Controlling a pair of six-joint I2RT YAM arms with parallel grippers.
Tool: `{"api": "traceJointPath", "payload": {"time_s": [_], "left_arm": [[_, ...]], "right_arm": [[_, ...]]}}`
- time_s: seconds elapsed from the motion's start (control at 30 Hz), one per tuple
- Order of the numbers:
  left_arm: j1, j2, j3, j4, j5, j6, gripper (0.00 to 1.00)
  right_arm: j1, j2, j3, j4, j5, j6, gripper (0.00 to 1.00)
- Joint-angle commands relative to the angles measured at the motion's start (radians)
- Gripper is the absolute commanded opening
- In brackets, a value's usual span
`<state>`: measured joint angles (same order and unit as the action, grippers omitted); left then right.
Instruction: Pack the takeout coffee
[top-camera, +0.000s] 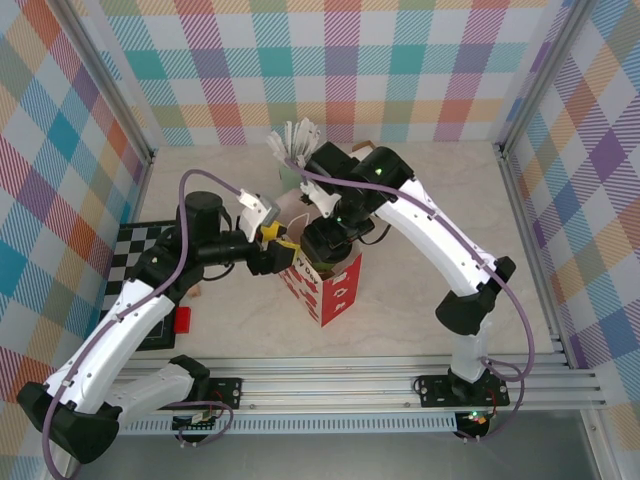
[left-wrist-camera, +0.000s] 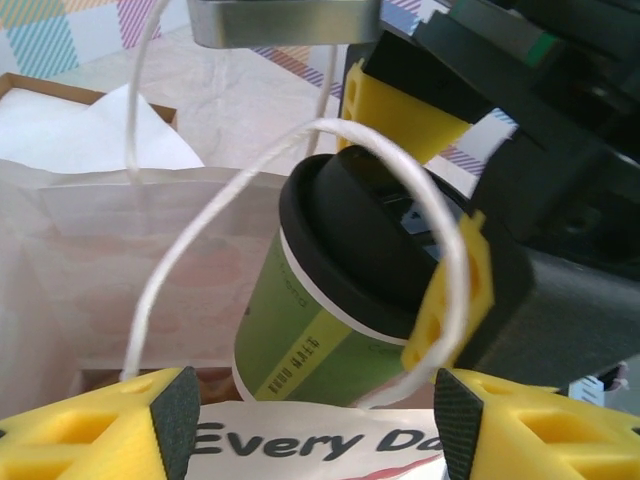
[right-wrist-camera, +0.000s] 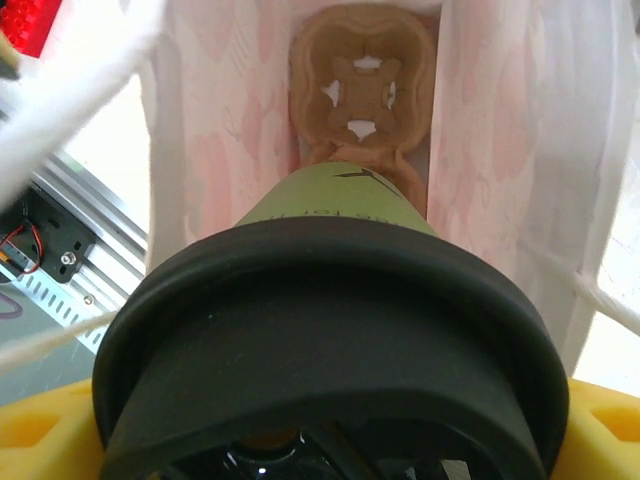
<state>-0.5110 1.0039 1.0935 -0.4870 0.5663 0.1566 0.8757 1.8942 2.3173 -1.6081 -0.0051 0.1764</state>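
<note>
The step in hand appears to be setting the coffee (left-wrist-camera: 300, 330) into the paper bag (top-camera: 330, 292), which is standing on the table (top-camera: 410, 320) between the two arms. The right arm's fingers (left-wrist-camera: 455, 290) are pinching the cup just under its black lid (right-wrist-camera: 330, 330) and holding it upright in the bag's mouth, with the cup body pointing down inside. The left arm's fingers (left-wrist-camera: 90, 430) are standing spread at the bag's near-left rim, and the printed edge is lying between them, not squeezed.

The next move probably calls for a straight descent into a slot of the cardboard tray (right-wrist-camera: 362, 80), clear of the string handle (left-wrist-camera: 200, 230) that is looping around the lid.

The right wrist view is looking down past the cup to the tray on the bag's floor. The left wrist view is showing the handle and the grip from the side, and the top view is showing where the bag is standing.
</note>
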Motion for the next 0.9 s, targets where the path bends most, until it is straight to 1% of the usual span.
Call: {"api": "traceJointPath", "payload": {"time_s": [0.0, 0.03, 0.1, 0.17, 0.27, 0.3, 0.43, 0.5, 0.53, 0.57, 0.67, 0.8, 0.87], "left_arm": [[-0.030, -0.025, -0.007, 0.069, 0.038, -0.015, 0.66], [-0.033, -0.027, -0.007, 0.073, 0.037, -0.012, 0.66], [-0.034, -0.035, -0.007, 0.072, -0.001, -0.011, 0.67], [-0.034, -0.057, -0.003, 0.061, -0.081, -0.012, 0.70], [-0.020, -0.094, -0.003, 0.066, -0.202, -0.027, 0.71], [-0.012, -0.093, 0.010, 0.061, -0.190, -0.037, 0.72], [-0.011, -0.012, 0.109, 0.033, -0.020, -0.118, 0.72], [-0.038, 0.032, 0.144, 0.004, -0.037, -0.148, 0.72], [-0.051, 0.046, 0.151, -0.006, -0.067, -0.155, 0.72], [-0.061, 0.055, 0.154, -0.007, -0.104, -0.168, 0.69], [-0.064, 0.069, 0.164, -0.016, -0.168, -0.188, 0.61], [-0.066, 0.084, 0.178, -0.026, -0.169, -0.212, 0.57], [-0.067, 0.097, 0.185, -0.030, -0.185, -0.239, 0.51]], "right_arm": [[-0.016, -0.063, -0.035, 0.013, -0.036, 0.023, 0.50], [-0.018, -0.071, -0.042, 0.021, -0.040, 0.023, 0.50], [-0.024, -0.090, -0.058, 0.038, -0.054, 0.020, 0.50], [-0.027, -0.104, -0.074, 0.048, -0.060, 0.015, 0.50], [-0.027, -0.097, -0.079, 0.049, -0.062, 0.009, 0.50], [-0.027, -0.094, -0.079, 0.052, -0.064, 0.009, 0.50], [-0.027, -0.066, -0.055, 0.047, -0.053, 0.011, 0.50], [-0.027, -0.061, -0.060, 0.044, -0.049, 0.009, 0.50], [-0.027, -0.061, -0.066, 0.043, -0.044, 0.008, 0.50], [-0.027, -0.063, -0.072, 0.043, -0.038, 0.008, 0.50], [-0.027, -0.074, -0.097, 0.055, -0.038, 0.008, 0.50], [-0.027, -0.084, -0.117, 0.071, -0.045, 0.009, 0.50], [-0.026, -0.084, -0.123, 0.079, -0.055, 0.009, 0.50]]}}
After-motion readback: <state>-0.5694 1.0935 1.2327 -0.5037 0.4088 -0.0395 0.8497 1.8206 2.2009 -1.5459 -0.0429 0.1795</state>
